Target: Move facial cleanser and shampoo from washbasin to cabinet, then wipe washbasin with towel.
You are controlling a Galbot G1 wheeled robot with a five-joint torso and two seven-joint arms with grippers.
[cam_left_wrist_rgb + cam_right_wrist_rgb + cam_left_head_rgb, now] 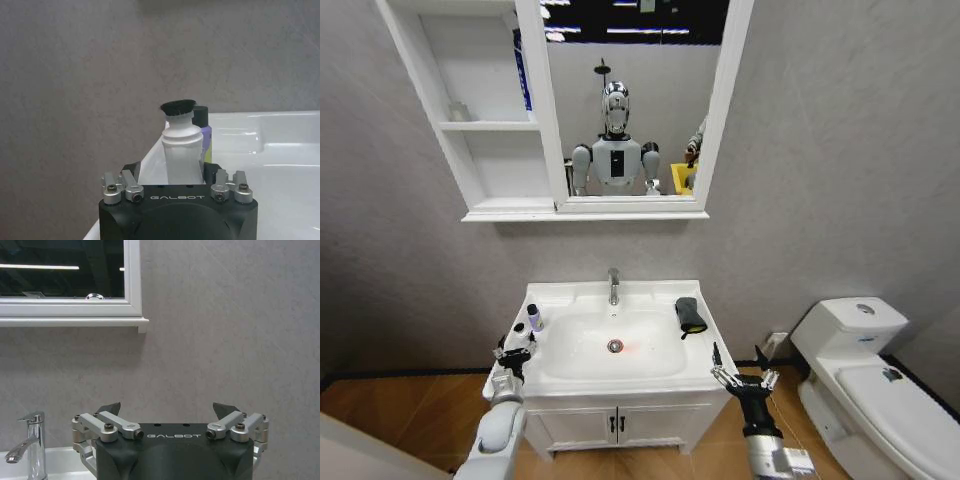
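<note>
**Left gripper at the white tube on the washbasin's left edge**

At lower left in the head view, the left gripper [511,357] is at the left rim of the washbasin [582,385]. In the left wrist view a white tube with a black cap [183,150], probably the facial cleanser, stands between its fingers; whether they already press on it I cannot tell. At lower right of the head view, the right gripper [744,379] waits beside the basin's right front corner, fingers spread wide and empty.

Just behind the tube stands a purple bottle with a dark cap [534,317], likely the shampoo. The dark folded towel [690,314] lies on the right rim, near the chrome tap [613,286].

At upper left, the cabinet [490,125] hangs with open shelves.

The first step seems in hand: taking the tube. Next calls for a firm grip and a high lift to a shelf.
</note>
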